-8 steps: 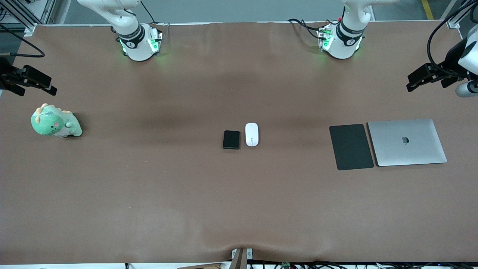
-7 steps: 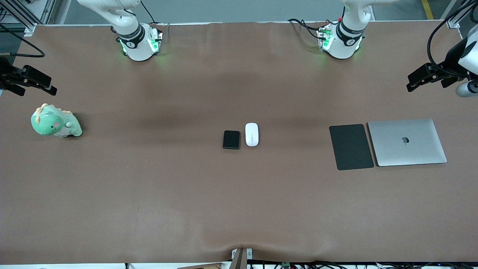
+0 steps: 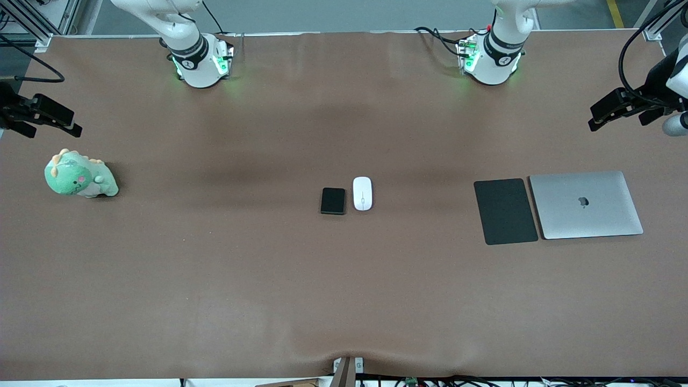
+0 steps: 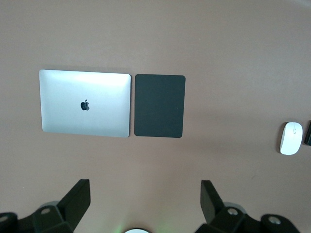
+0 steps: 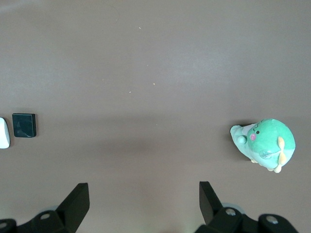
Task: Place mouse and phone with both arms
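The mouse (image 3: pixel 363 193) lies at the centre of the front view on the brown worktop (image 3: pixel 344 301), just beside the phone (image 3: pixel 333 201), which sits toward the right arm's end. A black mouse pad (image 3: pixel 505 211) and a closed silver laptop (image 3: pixel 586 205) lie side by side at mid-right. A green plush dinosaur (image 3: pixel 79 176) sits at the frame's left. The left gripper (image 3: pixel 613 110) hangs at the upper right edge, fingers spread wide and empty; the right gripper (image 3: pixel 40 115) hangs at the upper left edge, likewise wide and empty.

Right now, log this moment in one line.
left pincer open, waiting | right pincer open, waiting | phone beside mouse, untouched
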Controlling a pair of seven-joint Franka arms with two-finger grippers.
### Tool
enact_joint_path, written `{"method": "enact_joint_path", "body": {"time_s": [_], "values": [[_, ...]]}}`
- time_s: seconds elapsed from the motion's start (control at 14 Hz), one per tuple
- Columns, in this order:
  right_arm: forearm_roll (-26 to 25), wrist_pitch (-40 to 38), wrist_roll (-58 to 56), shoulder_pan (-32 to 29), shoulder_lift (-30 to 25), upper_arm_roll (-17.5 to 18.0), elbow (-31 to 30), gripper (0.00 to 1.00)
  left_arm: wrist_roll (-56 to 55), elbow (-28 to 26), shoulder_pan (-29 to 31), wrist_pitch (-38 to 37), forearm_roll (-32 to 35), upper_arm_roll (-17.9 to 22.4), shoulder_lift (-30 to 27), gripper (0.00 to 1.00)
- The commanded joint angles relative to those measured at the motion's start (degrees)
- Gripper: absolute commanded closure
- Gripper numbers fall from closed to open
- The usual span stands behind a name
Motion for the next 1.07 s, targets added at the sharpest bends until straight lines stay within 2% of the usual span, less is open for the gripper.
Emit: {"method": "enact_joint_path", "body": {"time_s": [0.0, 0.14, 0.29, 0.5, 0.64, 0.79, 1.0], "values": [[0.8, -0.3, -0.1, -0.7, -0.3, 0.4, -0.2, 0.0, 0.0, 1.4, 0.2, -0.6, -0.2, -0.5, 1.4, 0.0], [0.8, -0.3, -0.1, -0.7, -0.3, 0.4, -0.1, 0.0, -2.4, 1.3, -0.3, -0.4, -0.8, -0.7, 3.0, 0.0], [0.8, -0.5, -0.1, -0.7, -0.3, 0.4, -0.1, 0.0, -5.7, -0.7, -0.5, 2.5, -2.4, -2.8, 4.0, 0.0], [0.8, -0.6, -0.1, -0.6, -0.3, 0.4, -0.1, 0.0, -15.7, -6.2, -0.8, 9.8, -2.0, -9.0, 5.9, 0.0], [0.8, -0.6, -0.1, -0.6, -0.3, 0.4, -0.1, 0.0, -21.8, -11.0, -0.8, 17.7, -1.7, -13.4, 7.4, 0.0], [0.8, -0.6, -0.1, -0.6, -0.3, 0.4, -0.2, 0.0, -22.5, -13.2, -2.5, 23.6, -1.6, -16.4, 11.5, 0.0], [0.8, -0.6, -0.1, -0.6, -0.3, 0.4, -0.1, 0.0, -25.4, -13.2, -7.6, 30.0, -1.1, -16.6, 18.0, 0.0]]}}
